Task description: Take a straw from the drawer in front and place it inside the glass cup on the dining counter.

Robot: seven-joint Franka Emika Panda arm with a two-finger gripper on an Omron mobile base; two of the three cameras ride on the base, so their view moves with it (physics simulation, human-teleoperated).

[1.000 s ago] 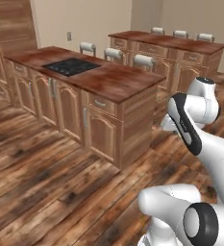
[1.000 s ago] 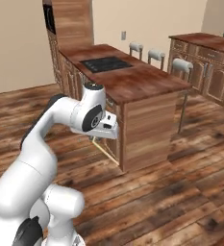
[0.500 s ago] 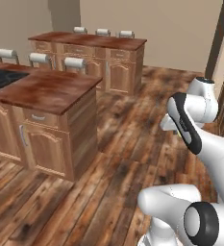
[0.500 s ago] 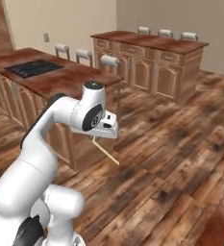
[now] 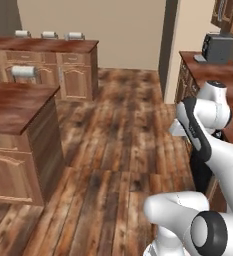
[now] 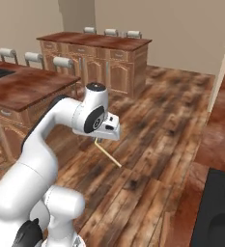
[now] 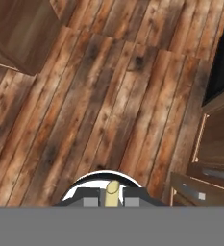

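Straw carried above plank floor.
A thin, pale tan straw (image 6: 108, 153) is clamped in the gripper (image 6: 97, 140), slanting down over knotty reddish-brown wooden floor (image 6: 147, 125).

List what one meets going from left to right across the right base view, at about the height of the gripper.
Near island counter → white robot arm → gripper shut on the straw → wooden floor → reddish counter at the right edge.

White robot arm (image 5: 203, 135) rises at lower right over dark plank wood floor (image 5: 118, 150). Reddish-brown wooden counter (image 5: 18, 102) at left; white-cushioned stools (image 5: 49, 35) stand behind the far counter (image 5: 43, 46).
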